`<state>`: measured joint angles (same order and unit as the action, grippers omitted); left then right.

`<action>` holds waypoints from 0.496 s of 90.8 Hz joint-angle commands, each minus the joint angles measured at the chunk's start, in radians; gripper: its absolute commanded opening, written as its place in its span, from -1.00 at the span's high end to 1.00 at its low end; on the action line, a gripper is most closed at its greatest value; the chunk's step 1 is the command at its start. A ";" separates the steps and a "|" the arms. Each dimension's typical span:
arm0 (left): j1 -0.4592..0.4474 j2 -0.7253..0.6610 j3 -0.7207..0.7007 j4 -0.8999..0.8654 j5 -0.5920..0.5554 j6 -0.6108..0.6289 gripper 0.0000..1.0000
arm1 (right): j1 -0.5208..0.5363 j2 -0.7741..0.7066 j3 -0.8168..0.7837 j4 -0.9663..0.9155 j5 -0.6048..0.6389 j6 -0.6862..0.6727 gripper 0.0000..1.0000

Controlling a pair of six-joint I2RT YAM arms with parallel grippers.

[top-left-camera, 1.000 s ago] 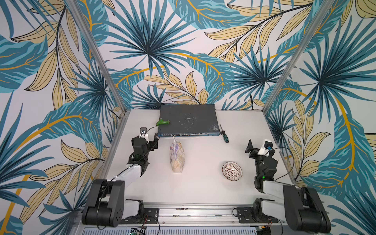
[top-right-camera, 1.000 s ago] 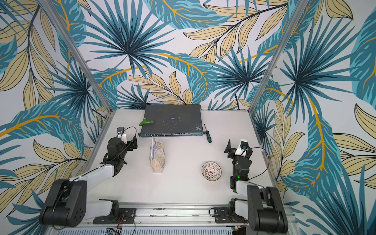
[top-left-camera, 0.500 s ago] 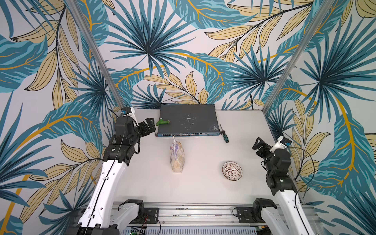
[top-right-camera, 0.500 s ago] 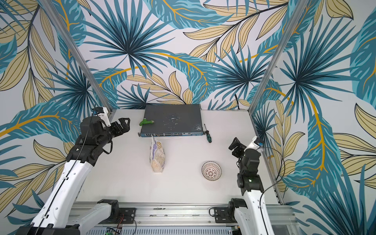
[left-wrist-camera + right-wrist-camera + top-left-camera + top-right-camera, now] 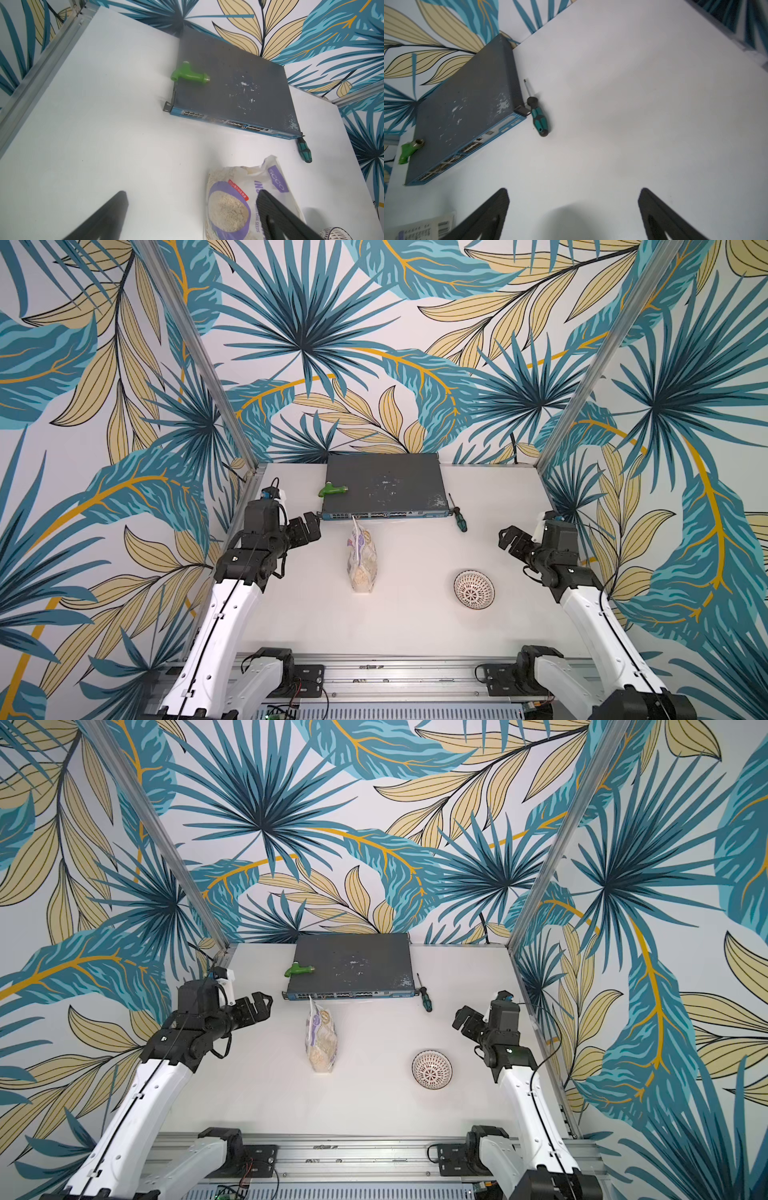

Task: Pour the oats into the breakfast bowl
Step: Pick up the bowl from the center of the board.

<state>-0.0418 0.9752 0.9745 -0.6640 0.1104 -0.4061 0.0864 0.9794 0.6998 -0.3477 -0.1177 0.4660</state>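
Tabletop [image 5: 415,635] is stretching white and mostly bare from side to side, with a metal rail [image 5: 395,672] running along its front edge. By the left wall [image 5: 145,497], the left gripper [image 5: 309,526] is hovering above the surface, its fingers [image 5: 110,214] spreading wide and holding nothing. A strip of free table is lying between it and the oats [image 5: 360,562]. The bag is standing upright near the middle of the table, in front of a grey network switch [image 5: 384,485] and apart from it. The switch is sitting against the back wall. A green fitting [image 5: 332,489] is resting on the switch's left edge, and a screwdriver [image 5: 459,522] is lying just beside its right front corner. Right of the bag, a broad open patch is separating it from the breakfast bowl [image 5: 474,589], which is sitting upright nearer the front, its patterned inside showing. Past the bowl, the right gripper [image 5: 509,537] is hanging above the table near the right wall [image 5: 665,531]. Its fingers [image 5: 488,214] are likewise parting wide, gripping nothing, and it is well apart from the bowl.

A second ago the left gripper was lower over the table; the right one was at about the same height as now. Over the last half second the left gripper has been easing from the back-left corner toward the bag, and the right gripper has been coming slightly inward from its wall. Bag, bowl, switch, fitting and screwdriver are staying put.
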 commanded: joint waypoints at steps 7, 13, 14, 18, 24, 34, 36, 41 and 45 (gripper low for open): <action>0.006 -0.006 -0.008 -0.017 0.024 -0.019 -1.00 | 0.185 0.098 0.014 -0.155 0.069 0.003 -0.99; 0.006 -0.006 0.007 -0.035 0.040 0.002 -1.00 | 0.228 0.111 0.003 -0.184 0.120 0.033 -0.99; 0.006 -0.007 0.010 -0.041 0.040 0.008 -1.00 | 0.234 0.110 0.001 -0.190 0.127 0.039 -0.98; 0.005 -0.007 0.025 -0.066 0.027 0.026 -1.00 | 0.264 0.103 -0.002 -0.208 0.173 0.067 -0.95; 0.006 -0.011 0.032 -0.092 -0.016 0.024 -1.00 | 0.307 0.083 0.005 -0.235 0.213 0.108 -0.86; 0.005 -0.027 0.014 -0.092 -0.024 0.026 -1.00 | 0.344 0.064 0.015 -0.311 0.285 0.166 -0.72; 0.006 -0.031 0.009 -0.090 -0.021 0.028 -1.00 | 0.347 0.059 0.013 -0.320 0.297 0.177 -0.67; 0.006 -0.039 -0.001 -0.089 -0.018 0.031 -1.00 | 0.359 0.049 0.001 -0.334 0.318 0.212 -0.54; 0.006 -0.043 -0.004 -0.092 -0.016 0.032 -1.00 | 0.365 0.044 -0.002 -0.352 0.330 0.246 -0.50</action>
<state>-0.0418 0.9623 0.9710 -0.7383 0.1066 -0.3927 0.4335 1.0458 0.7109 -0.6033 0.1146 0.6003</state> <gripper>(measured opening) 0.999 0.777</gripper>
